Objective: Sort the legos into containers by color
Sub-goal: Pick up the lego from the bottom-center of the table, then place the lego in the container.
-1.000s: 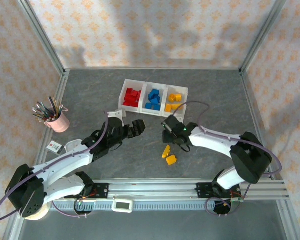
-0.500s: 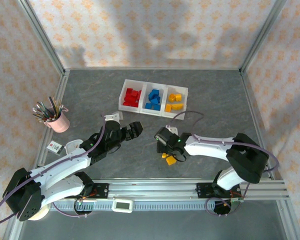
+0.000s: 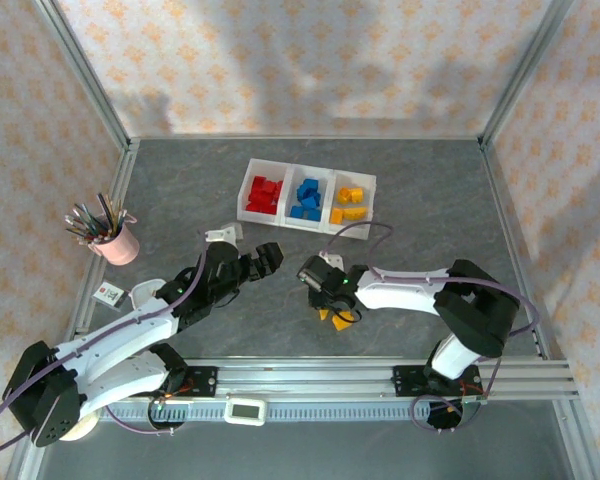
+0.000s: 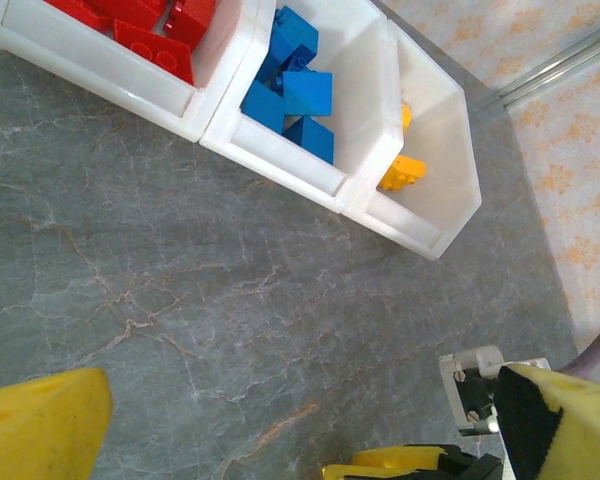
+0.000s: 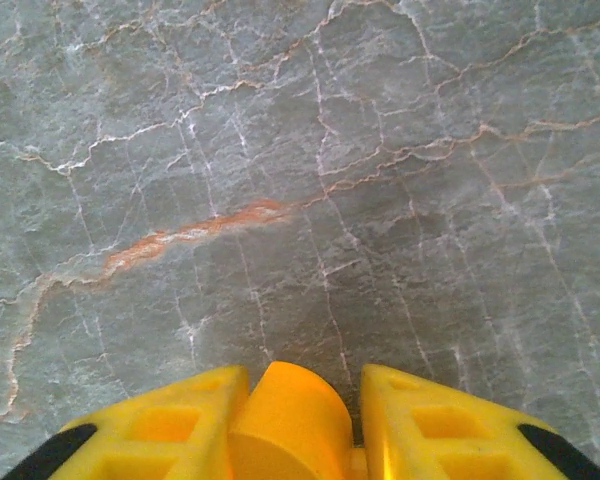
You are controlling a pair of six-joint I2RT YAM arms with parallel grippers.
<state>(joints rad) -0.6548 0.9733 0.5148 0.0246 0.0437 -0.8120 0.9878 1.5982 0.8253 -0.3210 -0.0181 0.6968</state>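
The containers (image 3: 311, 226) stand in a row at the middle back, holding red legos (image 3: 265, 193), blue legos (image 3: 307, 198) and yellow-orange legos (image 3: 349, 203). My right gripper (image 3: 332, 308) is down at the table in front of them. In the right wrist view its fingers (image 5: 170, 430) are closed around a rounded yellow-orange lego (image 5: 285, 420). Another bit of yellow lego (image 3: 343, 319) peeks out beside it. My left gripper (image 3: 265, 258) hovers open and holds nothing. The left wrist view looks over the bins (image 4: 300, 165) with the blue legos (image 4: 295, 95).
A pink cup of pens (image 3: 117, 240) stands at the left. A small white card (image 3: 110, 294) lies near the left arm and a white bracket (image 3: 225, 234) lies behind the left gripper. The metal rail (image 3: 380, 375) runs along the near edge.
My right gripper has moved left and down onto the loose yellow-orange legos and closed on one. The left gripper has drawn back slightly to the left, still open.
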